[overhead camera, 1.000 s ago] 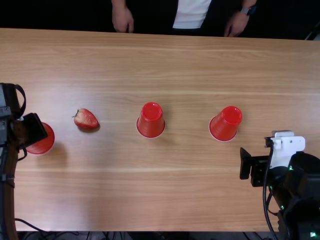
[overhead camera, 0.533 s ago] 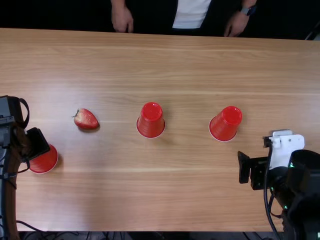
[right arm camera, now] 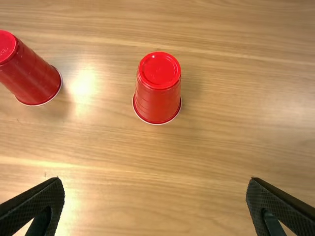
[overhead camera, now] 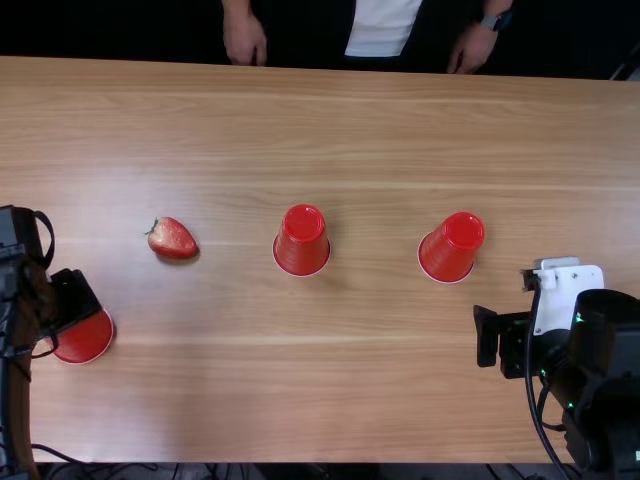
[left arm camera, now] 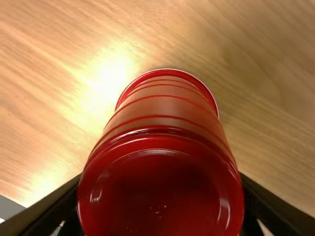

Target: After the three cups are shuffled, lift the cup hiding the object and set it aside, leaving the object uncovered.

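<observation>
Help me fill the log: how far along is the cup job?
Done: the strawberry lies uncovered on the table. In hand: the left gripper holds the lifted cup, aside near the table's left edge. Left: releasing it; whether it touches the table, I cannot tell.

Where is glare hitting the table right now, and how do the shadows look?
Left wrist view: a broad bright patch on the table beside the gripped cup. Right wrist view: a smaller bright spot between the middle cup and the right cup. Top view: no strong glare; a soft shadow beside the strawberry.
</observation>
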Motion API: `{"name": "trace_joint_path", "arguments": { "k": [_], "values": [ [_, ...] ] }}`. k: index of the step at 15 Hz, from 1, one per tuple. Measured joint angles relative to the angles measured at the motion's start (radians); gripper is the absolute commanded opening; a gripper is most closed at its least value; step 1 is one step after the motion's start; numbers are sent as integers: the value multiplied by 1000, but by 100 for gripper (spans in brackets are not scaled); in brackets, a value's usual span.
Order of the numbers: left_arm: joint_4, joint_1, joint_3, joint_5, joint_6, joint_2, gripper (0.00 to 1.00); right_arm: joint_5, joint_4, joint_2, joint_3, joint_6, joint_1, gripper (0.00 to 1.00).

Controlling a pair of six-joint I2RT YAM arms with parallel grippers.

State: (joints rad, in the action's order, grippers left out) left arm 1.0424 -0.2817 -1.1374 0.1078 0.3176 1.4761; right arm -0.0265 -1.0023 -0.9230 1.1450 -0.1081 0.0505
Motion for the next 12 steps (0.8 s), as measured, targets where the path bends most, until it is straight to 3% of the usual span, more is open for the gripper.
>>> {"name": "trace_joint_path", "arguments": {
  "k": [9, 11, 12],
  "values": [
    [14, 15, -62, -5, 0, -315, 100, 0, -56, 1, 19, 1, 0, 100],
    [13, 73, -93, -6, 1, -421, 100, 0, -78, 8, 27, 2, 0, 100],
    [15, 134, -94, -7, 0, -491, 100, 0, -82, 8, 27, 2, 2, 100]
  ]
}}
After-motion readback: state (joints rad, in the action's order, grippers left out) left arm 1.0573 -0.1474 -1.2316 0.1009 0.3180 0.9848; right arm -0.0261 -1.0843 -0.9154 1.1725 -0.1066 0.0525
